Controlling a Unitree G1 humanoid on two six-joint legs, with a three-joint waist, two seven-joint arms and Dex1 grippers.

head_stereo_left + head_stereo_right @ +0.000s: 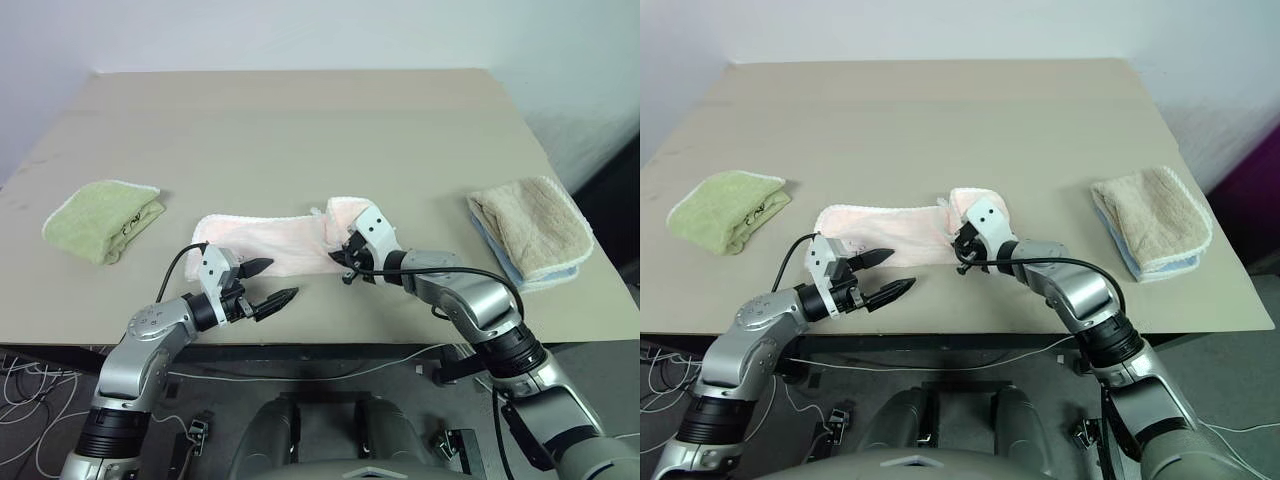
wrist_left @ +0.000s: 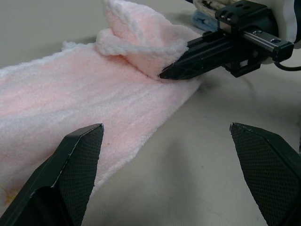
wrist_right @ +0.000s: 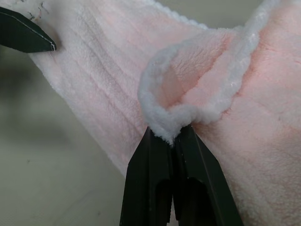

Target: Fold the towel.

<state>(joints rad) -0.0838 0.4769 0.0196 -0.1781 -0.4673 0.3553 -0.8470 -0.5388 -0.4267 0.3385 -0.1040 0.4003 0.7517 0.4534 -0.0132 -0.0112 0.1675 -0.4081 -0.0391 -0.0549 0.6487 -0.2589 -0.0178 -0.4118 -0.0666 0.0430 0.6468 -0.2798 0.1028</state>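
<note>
Soft, limp, light towel (image 1: 262,243) on surface (image 1: 300,130); sags unless taken by corners. Right tool (image 3: 171,141) pinching scalloped edge, corner lifted. Left tool (image 1: 270,283) spread, near free end.

The towel (image 1: 262,243) is pale pink terry with a white scalloped edge, the folded towel (image 1: 103,218) at the left is green with white trim, another (image 1: 530,225) is beige, and the counter (image 1: 300,130) is plain tan.

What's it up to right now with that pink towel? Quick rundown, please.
Right pincer shut on pink towel's white-edged corner, raised. Left pincer open, beside towel's near edge. Nothing in the way.
</note>
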